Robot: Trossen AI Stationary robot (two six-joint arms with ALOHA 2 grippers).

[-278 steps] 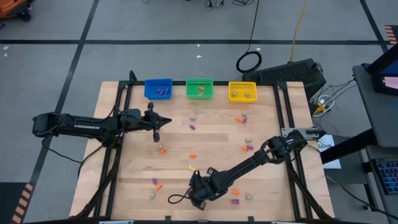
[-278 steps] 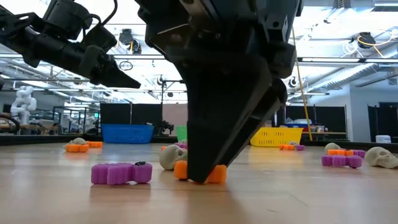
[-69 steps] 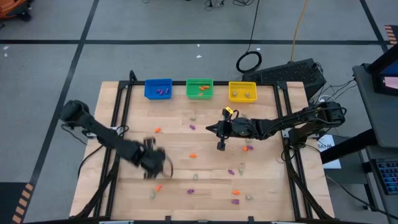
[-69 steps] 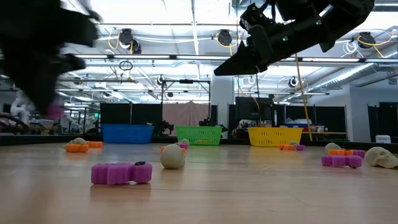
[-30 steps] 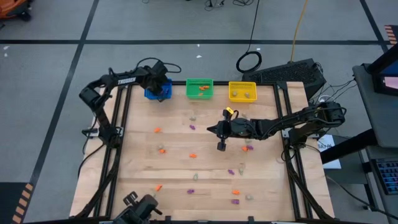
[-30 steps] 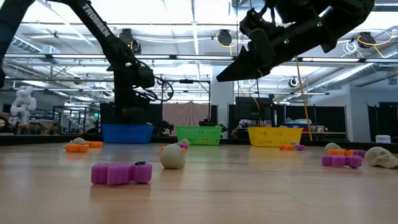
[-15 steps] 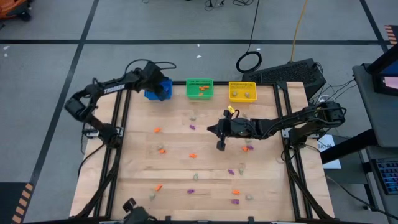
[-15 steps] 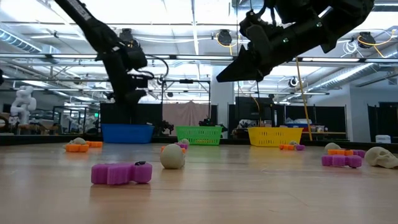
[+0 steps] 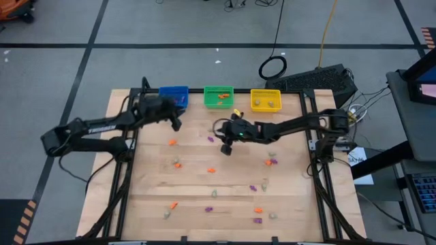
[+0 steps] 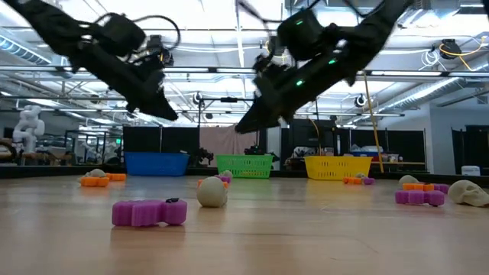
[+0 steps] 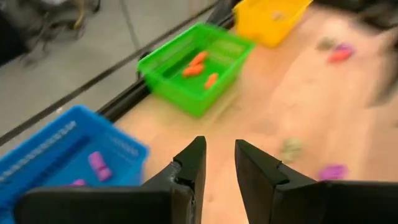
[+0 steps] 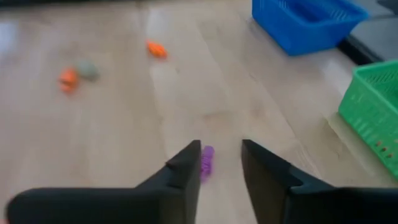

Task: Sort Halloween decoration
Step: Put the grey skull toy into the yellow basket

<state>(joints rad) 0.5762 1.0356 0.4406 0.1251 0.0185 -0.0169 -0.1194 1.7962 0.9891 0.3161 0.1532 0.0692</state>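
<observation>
The right gripper point(image 9: 225, 148) hangs above a purple trinket point(image 12: 206, 160) mid-table, fingers slightly parted and empty. The left gripper point(image 9: 176, 124) hovers beside the blue bin point(image 9: 174, 94) — a narrow gap, holding nothing. Other trinkets lie scattered across the table point(image 9: 300, 204).

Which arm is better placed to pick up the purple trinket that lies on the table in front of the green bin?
The right. The right gripper hangs close beside the purple trinket, which shows between its open fingers in the right wrist view. The left gripper hovers farther off, near the blue bin.
</observation>
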